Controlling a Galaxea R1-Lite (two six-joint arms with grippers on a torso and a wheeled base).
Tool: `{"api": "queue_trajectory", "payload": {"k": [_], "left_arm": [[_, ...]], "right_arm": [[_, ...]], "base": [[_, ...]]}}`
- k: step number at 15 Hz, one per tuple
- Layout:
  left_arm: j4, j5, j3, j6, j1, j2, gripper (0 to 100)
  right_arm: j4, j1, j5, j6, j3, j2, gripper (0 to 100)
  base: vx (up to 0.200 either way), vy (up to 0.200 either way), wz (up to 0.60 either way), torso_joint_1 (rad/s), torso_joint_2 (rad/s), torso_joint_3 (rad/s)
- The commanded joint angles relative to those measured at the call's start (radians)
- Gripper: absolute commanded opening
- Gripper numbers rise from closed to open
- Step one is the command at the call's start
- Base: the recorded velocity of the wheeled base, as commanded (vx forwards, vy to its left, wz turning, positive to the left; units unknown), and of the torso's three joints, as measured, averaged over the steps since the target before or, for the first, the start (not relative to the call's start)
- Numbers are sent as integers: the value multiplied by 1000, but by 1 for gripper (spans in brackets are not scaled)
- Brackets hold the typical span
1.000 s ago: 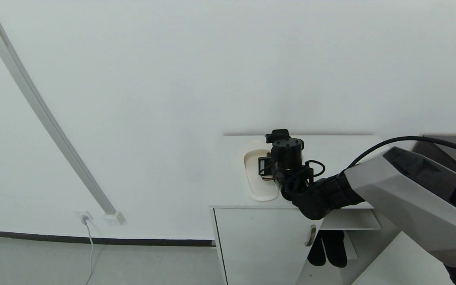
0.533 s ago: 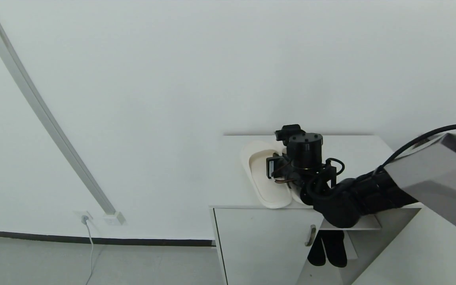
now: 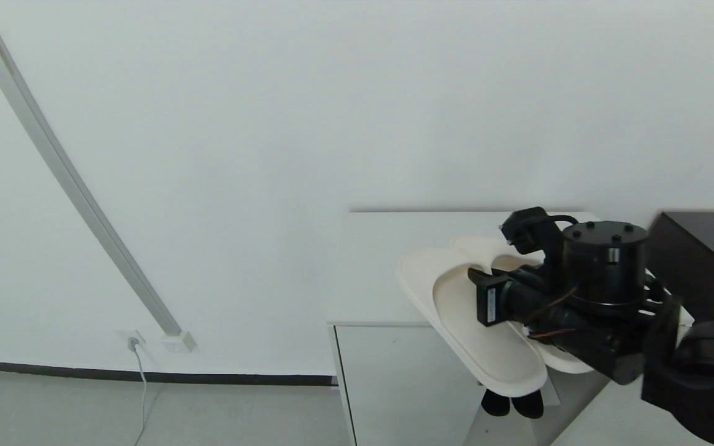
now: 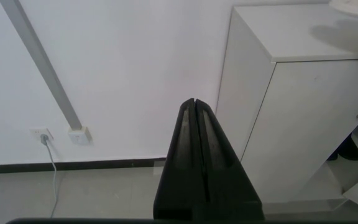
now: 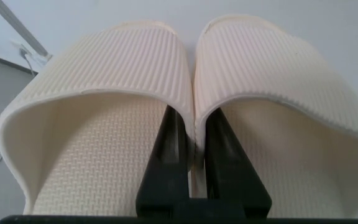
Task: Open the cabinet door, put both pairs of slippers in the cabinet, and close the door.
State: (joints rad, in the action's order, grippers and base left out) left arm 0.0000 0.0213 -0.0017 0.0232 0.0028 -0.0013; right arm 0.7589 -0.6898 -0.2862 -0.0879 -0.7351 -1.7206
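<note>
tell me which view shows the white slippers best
Right wrist view: both white slippers sit close up, the right tool clamped on their inner walls. The head view has the tool covering part of them; the left wrist view catches one edge.

The cream slippers hang tilted before the white cabinet; black slippers sit inside.

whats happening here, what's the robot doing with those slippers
The right gripper is clamped on the touching inner walls of a pair of cream slippers, holding both out over the front edge of the white cabinet. A black pair already sits low inside the cabinet's open side. The left gripper hangs shut and empty, off to the cabinet's left. So one pair is stowed, and the cream pair is not yet in.
</note>
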Motion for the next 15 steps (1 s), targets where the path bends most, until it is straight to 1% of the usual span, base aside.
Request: {"api": "queue_trajectory", "payload": {"k": [1, 3, 10, 15], "left_arm": [[0, 0, 0, -2, 0, 1, 0], [0, 0, 0, -2, 0, 1, 0], [0, 0, 0, -2, 0, 1, 0], [0, 0, 0, -2, 0, 1, 0]], "right_arm": [[-1, -17, 9, 0, 99, 154, 0], [-1, -22, 9, 0, 115, 168, 0], [0, -42, 7, 0, 111, 148, 0], [0, -43, 5, 0, 112, 145, 0]], "base": [[0, 0, 0, 0, 0, 0], [0, 0, 0, 0, 0, 0], [0, 0, 0, 0, 0, 0], [-200, 0, 0, 6, 0, 4]]}}
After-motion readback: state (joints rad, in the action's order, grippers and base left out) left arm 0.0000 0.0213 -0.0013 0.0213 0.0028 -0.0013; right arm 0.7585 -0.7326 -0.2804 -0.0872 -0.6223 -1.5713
